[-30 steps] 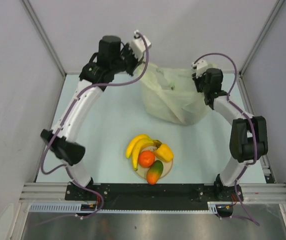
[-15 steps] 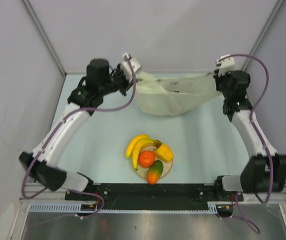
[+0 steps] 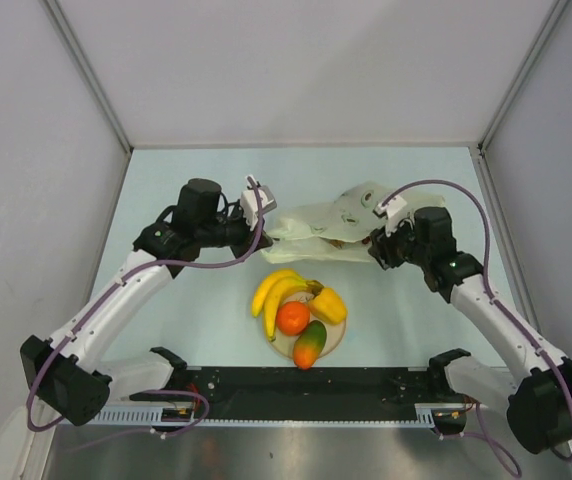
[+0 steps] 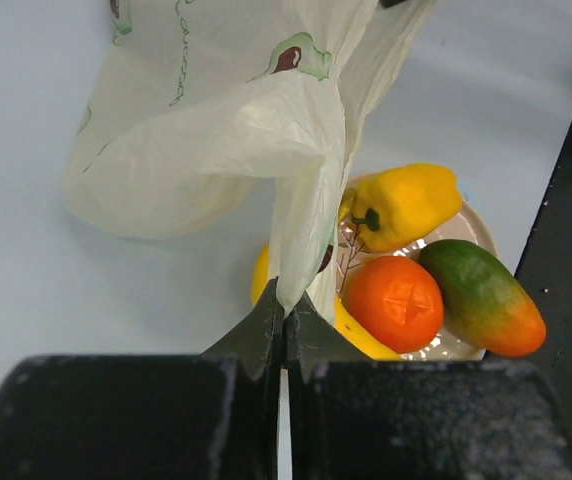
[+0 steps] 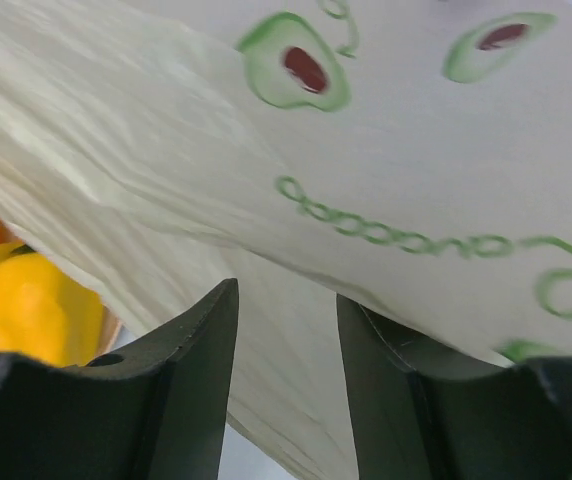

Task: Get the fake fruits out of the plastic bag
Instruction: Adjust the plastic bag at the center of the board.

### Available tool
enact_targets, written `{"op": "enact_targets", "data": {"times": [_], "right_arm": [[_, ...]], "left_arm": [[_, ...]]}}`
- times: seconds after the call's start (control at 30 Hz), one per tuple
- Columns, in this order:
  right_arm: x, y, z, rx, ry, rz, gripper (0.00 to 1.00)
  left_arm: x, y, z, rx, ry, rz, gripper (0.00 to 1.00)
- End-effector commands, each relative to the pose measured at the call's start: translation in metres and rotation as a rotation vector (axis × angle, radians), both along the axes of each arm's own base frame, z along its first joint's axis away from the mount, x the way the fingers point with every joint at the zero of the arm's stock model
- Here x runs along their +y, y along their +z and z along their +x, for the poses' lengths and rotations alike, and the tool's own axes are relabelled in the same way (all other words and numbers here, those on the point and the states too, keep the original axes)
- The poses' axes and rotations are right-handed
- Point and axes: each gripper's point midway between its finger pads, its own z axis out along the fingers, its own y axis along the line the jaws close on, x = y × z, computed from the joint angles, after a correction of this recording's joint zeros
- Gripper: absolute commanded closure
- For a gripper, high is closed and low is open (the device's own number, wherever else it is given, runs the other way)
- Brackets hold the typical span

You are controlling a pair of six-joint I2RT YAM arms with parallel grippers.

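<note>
nearest the arm bases, the plate (image 3: 334, 343) carries the mango (image 3: 309, 344), orange (image 3: 292, 317), yellow fruit (image 3: 329, 304) and banana bunch (image 3: 274, 289). just beyond the plate, the plastic bag (image 3: 326, 228) hangs slack and folded. at the bag's left end the left fingers (image 4: 283, 325) pinch a fold; short of its right end the right fingers (image 5: 286, 330) stand part open and empty at the bag's mouth above the counter (image 3: 186, 180).

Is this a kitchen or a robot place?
Probably a robot test booth, not a kitchen: plain grey walls box in a bare table, and one of two arms holds a plastic bag above toy fruit.
</note>
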Motion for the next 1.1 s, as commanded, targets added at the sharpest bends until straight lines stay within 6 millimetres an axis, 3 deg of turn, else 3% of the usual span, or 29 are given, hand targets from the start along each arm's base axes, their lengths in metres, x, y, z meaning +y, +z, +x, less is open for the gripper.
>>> {"op": "enact_targets", "data": {"times": [0.0, 0.13, 0.23, 0.37, 0.47, 0.5, 0.73, 0.83, 0.97, 1.07], "right_arm": [[0.03, 0.02, 0.015, -0.086, 0.089, 0.005, 0.52], [0.058, 0.01, 0.029, -0.164, 0.171, -0.08, 0.56], [0.068, -0.006, 0.044, -0.189, 0.201, -0.14, 0.59], [0.079, -0.01, 0.07, -0.26, 0.231, -0.222, 0.61], [0.081, -0.003, 0.087, -0.287, 0.225, -0.238, 0.64], [0.083, 0.011, 0.092, -0.295, 0.228, -0.223, 0.64], [0.093, 0.031, 0.063, -0.256, 0.409, -0.171, 0.58], [0.099, 0.022, 0.058, -0.25, 0.454, -0.204, 0.61], [0.098, -0.017, 0.078, -0.208, 0.405, -0.3, 0.7], [0.096, -0.042, 0.083, -0.183, 0.429, -0.362, 0.71]], "left_arm": [[-0.011, 0.023, -0.005, 0.007, -0.027, -0.08, 1.0], [-0.009, 0.021, -0.005, 0.012, -0.017, -0.077, 1.0], [-0.008, 0.026, -0.001, -0.013, -0.006, -0.072, 1.0], [-0.007, 0.03, 0.003, -0.042, 0.0, -0.063, 1.0], [-0.005, 0.031, 0.003, -0.049, 0.004, -0.059, 1.0], [-0.004, 0.029, 0.002, -0.049, 0.004, -0.054, 1.0], [0.001, 0.015, -0.002, -0.038, 0.001, -0.02, 1.0], [-0.001, 0.014, -0.002, -0.028, -0.001, -0.027, 1.0], [-0.002, 0.019, 0.005, -0.04, 0.009, -0.026, 1.0], [-0.002, 0.019, 0.009, -0.041, 0.017, -0.017, 1.0]]}}
